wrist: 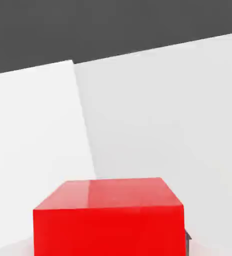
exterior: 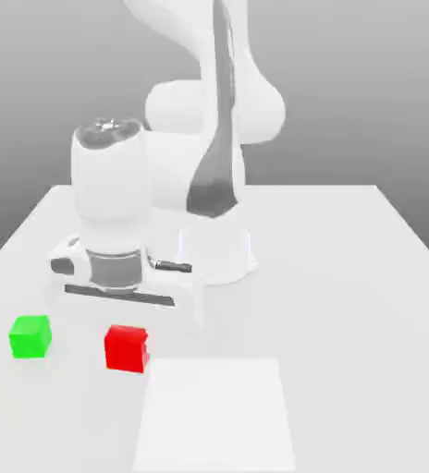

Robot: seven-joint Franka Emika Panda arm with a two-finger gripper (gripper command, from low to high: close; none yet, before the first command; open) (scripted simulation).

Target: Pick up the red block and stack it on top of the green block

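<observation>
red block (exterior: pixel 127 348): lower left of the exterior view, held up off the bench (exterior: pixel 348 296)
green block (exterior: pixel 30 336): left of red, apart
jaws: pinching the red block

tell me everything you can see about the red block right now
The red block is a small, plain, bright red cube with matte, unmarked faces. In the exterior view it is held up above the table, just below the robot's hand, apart from the green block to that view's left, and next to a paler square patch on the table. In the hand view it looms close. The fingers are touching it.
</observation>
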